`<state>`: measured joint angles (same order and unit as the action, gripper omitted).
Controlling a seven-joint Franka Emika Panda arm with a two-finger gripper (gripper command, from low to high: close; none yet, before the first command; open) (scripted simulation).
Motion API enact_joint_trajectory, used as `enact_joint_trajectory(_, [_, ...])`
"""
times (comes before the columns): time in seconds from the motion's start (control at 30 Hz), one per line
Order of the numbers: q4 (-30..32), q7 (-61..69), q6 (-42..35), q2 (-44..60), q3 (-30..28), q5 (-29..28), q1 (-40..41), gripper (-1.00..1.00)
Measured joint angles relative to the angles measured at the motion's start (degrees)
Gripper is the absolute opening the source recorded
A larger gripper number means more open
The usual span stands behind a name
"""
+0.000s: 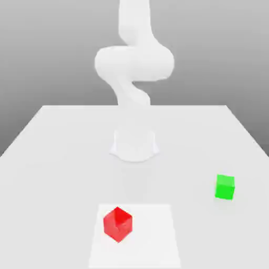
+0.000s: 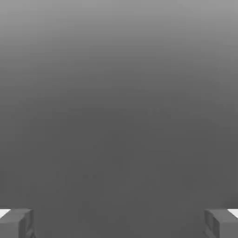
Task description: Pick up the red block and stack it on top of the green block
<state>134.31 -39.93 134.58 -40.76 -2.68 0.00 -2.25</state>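
Hand view: the gripper [image 2: 119, 223] stands spread wide with nothing between its fingertips [image 2: 16, 222]. In the exterior view, the red block [image 1: 117, 224] and the green block [image 1: 225, 187] rest on the table [image 1: 58, 152], well apart, both untouched.

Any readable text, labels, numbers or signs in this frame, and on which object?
None: no text, label, number or sign is visible.
The red block has plain faces.
The green block has plain faces.
The white table and the white arm carry no markings.
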Motion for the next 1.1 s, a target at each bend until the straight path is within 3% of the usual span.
enact_joint_trajectory(0.53, [16.45, 41.13, 18.36, 33.58, -12.89, 3.19, -9.44, 0.0])
enact_joint_trajectory(0.7, [20.85, 51.94, 24.32, 43.71, -13.45, 3.23, -8.92, 0.0])
enact_joint_trajectory(0.87, [19.81, 58.23, 32.52, 54.0, -7.61, 10.14, -4.61, 0.0])
enact_joint_trajectory(0.9, [19.53, 59.18, 34.03, 55.84, -6.19, 11.42, -3.48, -1.0])
enact_joint_trajectory(1.1, [19.4, 59.53, 34.66, 56.75, -5.4, 11.89, -2.8, -1.0])
